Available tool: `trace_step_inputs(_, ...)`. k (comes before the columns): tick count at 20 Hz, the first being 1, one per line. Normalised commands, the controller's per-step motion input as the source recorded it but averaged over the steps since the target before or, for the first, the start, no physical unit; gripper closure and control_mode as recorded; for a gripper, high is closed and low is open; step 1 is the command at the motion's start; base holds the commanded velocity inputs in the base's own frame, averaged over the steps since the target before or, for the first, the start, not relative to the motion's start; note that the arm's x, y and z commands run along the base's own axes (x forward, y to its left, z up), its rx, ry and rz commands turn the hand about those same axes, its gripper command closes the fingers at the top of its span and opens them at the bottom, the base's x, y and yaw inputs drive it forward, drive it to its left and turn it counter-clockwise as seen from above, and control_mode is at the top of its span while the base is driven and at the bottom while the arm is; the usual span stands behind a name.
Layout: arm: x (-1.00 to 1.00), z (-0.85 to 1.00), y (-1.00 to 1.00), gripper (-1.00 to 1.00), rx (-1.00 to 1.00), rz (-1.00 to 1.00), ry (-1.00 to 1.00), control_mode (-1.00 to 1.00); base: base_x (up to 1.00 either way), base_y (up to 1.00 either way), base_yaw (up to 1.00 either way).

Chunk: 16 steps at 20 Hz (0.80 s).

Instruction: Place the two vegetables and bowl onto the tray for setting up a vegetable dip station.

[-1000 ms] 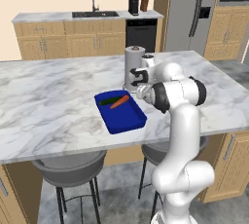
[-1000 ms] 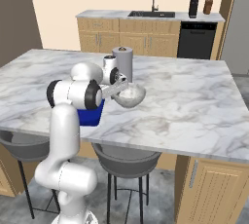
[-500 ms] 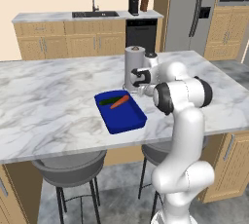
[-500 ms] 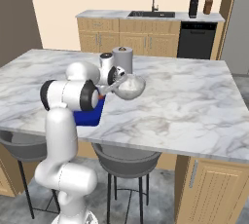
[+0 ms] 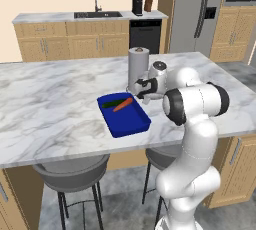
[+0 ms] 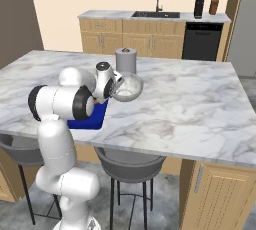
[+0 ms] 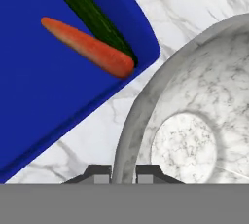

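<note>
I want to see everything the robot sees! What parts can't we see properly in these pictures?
- Bowl: the hand view's right edge cuts it off.
- Tray: in the right base view the arm covers most of it, veggies too.
- Gripper: just its tips show, straddling the bowl's rim.
- Cucumber: the carrot partly hides it.

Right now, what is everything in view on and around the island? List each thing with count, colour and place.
tray: one, deep blue, on the marble island in front of the arm.
carrot: one, orange, lying in the tray.
cucumber: one, dark green, in the tray beside the carrot and touching it.
bowl: one, whitish-grey marbled, held above the island beside the tray.
paper towel roll: one, grey, upright on the island behind the bowl.
stools: two, grey, under the island's near edge.
gripper: one, dark fingers, clamped on the bowl's rim.
</note>
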Motion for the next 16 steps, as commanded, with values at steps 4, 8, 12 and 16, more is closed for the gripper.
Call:
trace_step_inputs(4,-0.34,0.28,0.35,1.00,0.00,0.11,0.00,-1.00,0.00,0.00,0.00)
trace_step_inputs(8,-0.25,0.39,0.29,1.00,-0.01,0.10,0.00,-1.00,0.00,0.00,0.00)
trace_step_inputs(12,-0.25,0.39,0.30,1.00,-0.01,0.10,0.02,-1.00,0.00,0.00,0.00)
trace_step_inputs(16,-0.19,0.32,0.41,1.00,0.00,0.10,0.12,-1.00,0.00,0.00,0.00)
